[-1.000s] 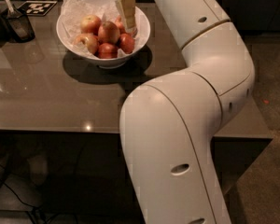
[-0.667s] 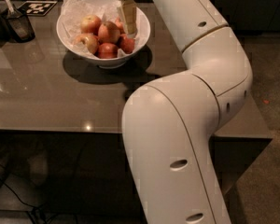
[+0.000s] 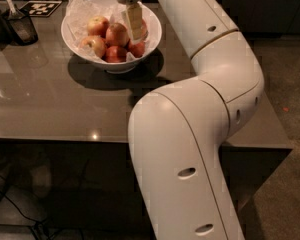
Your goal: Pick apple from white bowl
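With the gripper (image 3: pixel 134 24) down in the white bowl (image 3: pixel 117 65), right beside the apple (image 3: pixel 116 34) mid-pile (can't tell if spread or pinched), probably risking bumping neighbouring apples (image 3: pixel 97 25) or snagging that crinkled paper (image 3: pixel 77 9).

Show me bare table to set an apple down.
Bare tabletop runs from the white bowl to the front edge, left of the arm. Crowded: the dark cup at back left, and the bowl, where the gripper hangs over the apples.
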Controlling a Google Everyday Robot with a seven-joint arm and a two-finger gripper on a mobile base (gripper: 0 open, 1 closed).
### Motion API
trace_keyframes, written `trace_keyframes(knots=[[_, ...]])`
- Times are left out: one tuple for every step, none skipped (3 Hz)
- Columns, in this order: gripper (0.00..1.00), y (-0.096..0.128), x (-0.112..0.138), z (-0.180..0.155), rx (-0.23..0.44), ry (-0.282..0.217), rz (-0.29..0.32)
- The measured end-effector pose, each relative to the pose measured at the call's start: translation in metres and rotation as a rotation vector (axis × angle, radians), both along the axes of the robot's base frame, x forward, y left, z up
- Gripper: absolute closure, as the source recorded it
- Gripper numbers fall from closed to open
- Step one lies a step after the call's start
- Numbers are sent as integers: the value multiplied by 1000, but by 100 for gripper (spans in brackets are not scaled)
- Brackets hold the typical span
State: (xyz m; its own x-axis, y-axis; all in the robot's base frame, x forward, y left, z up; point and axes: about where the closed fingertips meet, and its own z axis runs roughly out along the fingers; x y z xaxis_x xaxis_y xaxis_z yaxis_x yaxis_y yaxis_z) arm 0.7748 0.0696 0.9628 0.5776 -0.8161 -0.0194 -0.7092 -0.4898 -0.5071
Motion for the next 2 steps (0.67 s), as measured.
trace_keyframes(knots=[[0, 7, 2, -11, -3, 14, 24], [0, 6, 4, -19, -13, 23, 39]])
